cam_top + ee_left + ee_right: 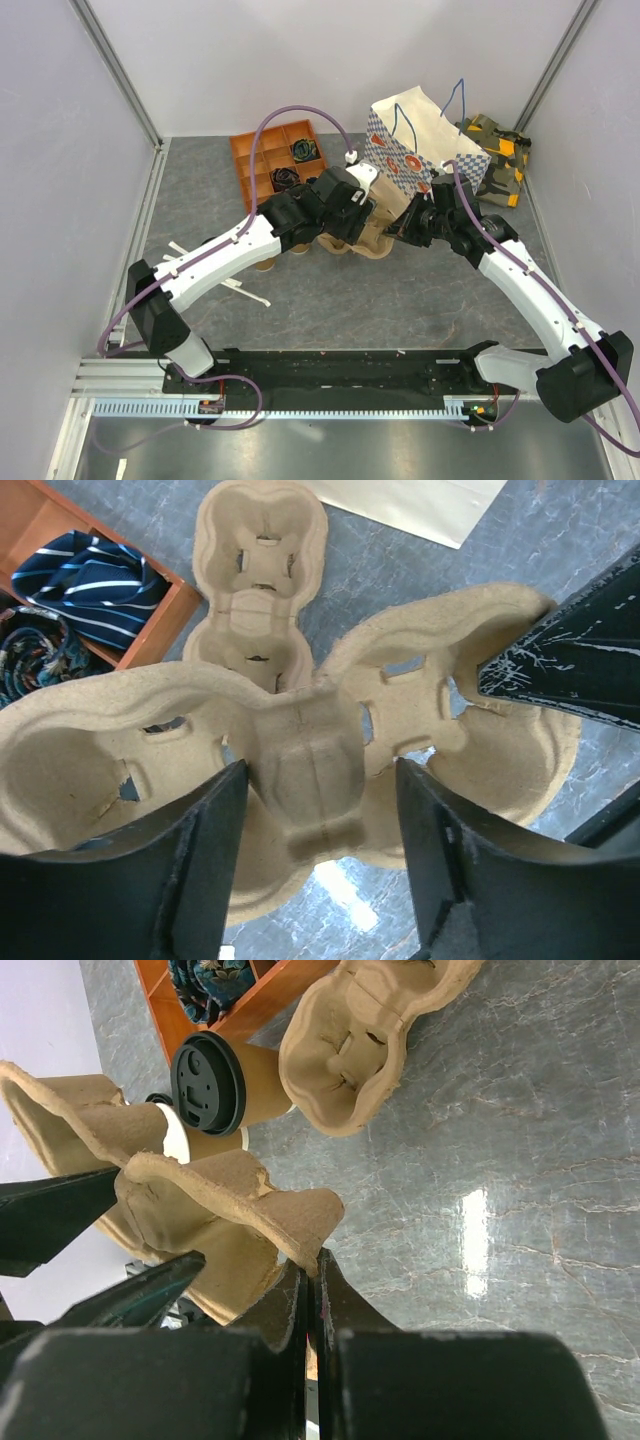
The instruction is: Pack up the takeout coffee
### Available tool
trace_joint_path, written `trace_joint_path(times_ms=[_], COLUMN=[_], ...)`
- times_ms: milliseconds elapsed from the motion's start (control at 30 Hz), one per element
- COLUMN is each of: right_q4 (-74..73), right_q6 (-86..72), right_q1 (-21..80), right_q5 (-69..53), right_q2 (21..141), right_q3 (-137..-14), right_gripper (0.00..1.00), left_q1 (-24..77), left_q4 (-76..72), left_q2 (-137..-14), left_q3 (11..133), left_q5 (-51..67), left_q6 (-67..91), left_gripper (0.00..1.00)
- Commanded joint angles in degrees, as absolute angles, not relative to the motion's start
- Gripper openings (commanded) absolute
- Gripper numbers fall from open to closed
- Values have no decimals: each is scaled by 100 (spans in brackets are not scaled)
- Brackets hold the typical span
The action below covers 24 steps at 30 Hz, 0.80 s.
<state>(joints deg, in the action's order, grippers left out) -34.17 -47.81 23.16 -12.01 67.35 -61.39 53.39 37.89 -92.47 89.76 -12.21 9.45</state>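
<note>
A pulp cup carrier (310, 770) hangs above the table between both arms. My right gripper (315, 1260) is shut on the carrier's rim (300, 1225). My left gripper (320, 770) stands open, one finger on each side of the carrier's middle ridge and neither pressed against it. The takeout coffee (225, 1082), a brown paper cup with a black lid, is on the table past the carrier. Next to it is a lidless tan cup (180, 1132). In the top view the two grippers (352, 215) (405, 228) meet at mid-table over the carrier (372, 243).
A second pulp carrier (260, 570) lies on the table behind the held one. An orange divided tray (275, 160) with rolled cloth stands at the back left. A patterned paper bag (420, 140) is at the back, with a camouflage item (497, 155) to its right.
</note>
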Motion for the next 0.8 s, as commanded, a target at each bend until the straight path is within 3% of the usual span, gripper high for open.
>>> trace_joint_path(times_ms=[0, 100, 200, 500, 600, 700, 767], right_q4=[-3261, -3252, -3252, -3252, -3243, -3234, -3234], right_q6=[-4895, -4913, -4939, -4957, -4931, -4869, -4773], right_q1=[2355, 2355, 2347, 2355, 2347, 2347, 2347], right_q5=[-1230, -1248, -1257, -1266, -1301, -1239, -1231], right_q2=[6653, 6645, 6636, 6574, 6557, 6522, 6513], right_q3=[-6284, -6267, -6267, -6232, -6231, -6240, -6284], right_gripper=[0, 0, 0, 1, 8, 15, 37], left_q1=[5379, 5379, 5379, 5370, 5370, 5370, 5379], left_q4=[3771, 3779, 3771, 3779, 3771, 3771, 3771], left_q2=[-9272, -9316, -9369, -9404, -9369, -9229, -9097], left_q3=[9167, 9114, 9123, 9149, 9141, 9079, 9044], left_q5=[-1389, -1459, -1512, -1538, -1503, -1433, -1424], left_q6=[826, 800, 809, 782, 765, 765, 756], left_gripper=[64, 64, 71, 61, 49, 46, 45])
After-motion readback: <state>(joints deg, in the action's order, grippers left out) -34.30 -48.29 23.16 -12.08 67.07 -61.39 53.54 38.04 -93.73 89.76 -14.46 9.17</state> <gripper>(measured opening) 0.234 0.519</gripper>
